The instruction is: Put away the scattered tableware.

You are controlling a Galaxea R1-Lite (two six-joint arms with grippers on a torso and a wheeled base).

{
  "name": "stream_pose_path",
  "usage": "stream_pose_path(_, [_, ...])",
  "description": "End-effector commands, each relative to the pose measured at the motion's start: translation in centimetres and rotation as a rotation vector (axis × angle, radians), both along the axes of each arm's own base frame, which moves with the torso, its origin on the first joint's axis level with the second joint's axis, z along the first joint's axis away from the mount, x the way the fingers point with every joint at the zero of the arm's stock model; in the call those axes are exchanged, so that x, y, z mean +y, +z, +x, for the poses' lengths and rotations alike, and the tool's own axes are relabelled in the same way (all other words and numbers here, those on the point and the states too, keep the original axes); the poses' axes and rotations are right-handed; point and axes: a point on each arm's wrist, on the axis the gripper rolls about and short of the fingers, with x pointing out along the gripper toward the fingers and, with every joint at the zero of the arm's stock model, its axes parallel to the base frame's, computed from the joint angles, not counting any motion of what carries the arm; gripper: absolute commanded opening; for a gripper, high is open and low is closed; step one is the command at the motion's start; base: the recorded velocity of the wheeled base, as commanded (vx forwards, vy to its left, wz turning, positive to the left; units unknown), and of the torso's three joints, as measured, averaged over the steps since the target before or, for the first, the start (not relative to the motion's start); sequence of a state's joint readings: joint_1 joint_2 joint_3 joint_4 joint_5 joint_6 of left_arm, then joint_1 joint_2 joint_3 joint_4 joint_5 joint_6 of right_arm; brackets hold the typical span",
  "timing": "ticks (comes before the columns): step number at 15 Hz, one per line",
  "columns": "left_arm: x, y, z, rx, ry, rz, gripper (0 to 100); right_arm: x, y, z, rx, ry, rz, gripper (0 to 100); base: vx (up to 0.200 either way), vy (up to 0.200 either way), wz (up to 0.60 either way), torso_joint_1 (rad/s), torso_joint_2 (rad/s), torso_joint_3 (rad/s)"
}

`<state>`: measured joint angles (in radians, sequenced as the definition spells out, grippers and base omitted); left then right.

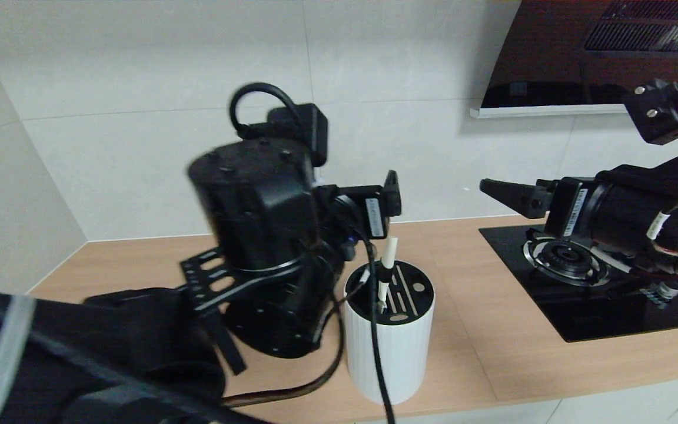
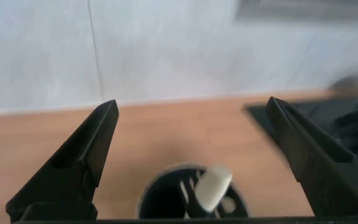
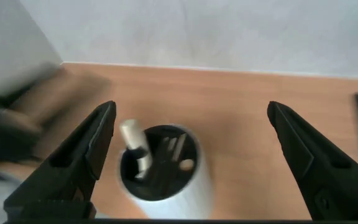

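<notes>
A white ribbed utensil holder (image 1: 390,347) with a black slotted top stands on the wooden counter (image 1: 468,330). A white-handled utensil (image 1: 386,268) sticks up out of one slot. In the left wrist view the holder (image 2: 166,196) and white handle (image 2: 211,186) lie between the fingers of my left gripper (image 2: 191,121), which is open and above it. In the right wrist view the holder (image 3: 160,165) and handle (image 3: 132,138) sit below my open right gripper (image 3: 191,118). In the head view a right fingertip (image 1: 501,193) hovers to the right of the holder, over the counter.
A black glass hob (image 1: 604,288) with a round burner (image 1: 565,256) lies on the counter's right side, under a dark range hood (image 1: 598,53). White tiled walls (image 1: 139,118) close the back and left. Bare wood lies between holder and hob.
</notes>
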<state>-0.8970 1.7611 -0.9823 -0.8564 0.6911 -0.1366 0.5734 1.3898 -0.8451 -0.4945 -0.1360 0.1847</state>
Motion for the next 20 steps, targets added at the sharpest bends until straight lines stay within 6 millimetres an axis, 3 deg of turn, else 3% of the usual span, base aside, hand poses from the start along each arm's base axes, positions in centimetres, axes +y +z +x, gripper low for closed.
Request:
stream_pose_path(1, [8.1, 3.6, -3.7, -0.051, 0.029, -0.024, 100, -3.1, 0.2, -1.6, -0.043, -0.081, -0.009, 100, 0.0, 0.0, 0.0, 0.0, 0.0, 0.0])
stream_pose_path(4, [14.0, 3.4, -7.4, -0.06, 0.111, 0.027, 100, -6.6, 0.2, -6.3, -0.113, -0.132, 0.023, 100, 0.0, 0.0, 0.0, 0.0, 0.0, 0.0])
stream_pose_path(5, [16.3, 2.8, -8.7, -0.057, 0.169, 0.049, 100, -7.7, 0.2, -8.8, -0.167, -0.138, 0.031, 100, 0.0, 0.0, 0.0, 0.0, 0.0, 0.0])
stream_pose_path(7, [20.4, 1.1, -12.3, -0.057, 0.248, 0.057, 100, -10.3, -1.0, -14.1, -0.261, -0.169, 0.03, 100, 0.0, 0.0, 0.0, 0.0, 0.0, 0.0])
stream_pose_path(10, [24.6, -1.0, -18.2, -0.052, 0.344, 0.086, 100, -13.0, -3.6, -20.5, -0.278, -0.298, -0.004, 100, 0.0, 0.0, 0.0, 0.0, 0.0, 0.0])
stream_pose_path(12, [26.1, -2.3, -21.7, -0.063, 0.38, 0.09, 100, -13.8, -5.2, -24.0, -0.3, -0.333, -0.008, 100, 0.0, 0.0, 0.0, 0.0, 0.0, 0.0])
stream_pose_path(15, [26.8, -4.8, -25.4, -0.08, 0.405, 0.125, 100, -13.9, -7.5, -26.6, -0.304, -0.432, -0.055, 100, 0.0, 0.0, 0.0, 0.0, 0.0, 0.0])
stream_pose_path(17, [26.7, -6.8, -26.7, -0.08, 0.421, 0.142, 100, -13.8, -7.8, -26.3, -0.277, -0.519, -0.06, 100, 0.0, 0.0, 0.0, 0.0, 0.0, 0.0])
stream_pose_path(18, [26.6, -7.4, -26.4, -0.058, 0.442, 0.143, 100, -13.7, -8.1, -26.2, -0.264, -0.56, -0.066, 100, 0.0, 0.0, 0.0, 0.0, 0.0, 0.0])
stream_pose_path(20, [26.5, -7.5, -26.4, -0.063, 0.492, 0.095, 100, -13.1, -9.2, -26.8, -0.288, -0.619, -0.076, 100, 0.0, 0.0, 0.0, 0.0, 0.0, 0.0])
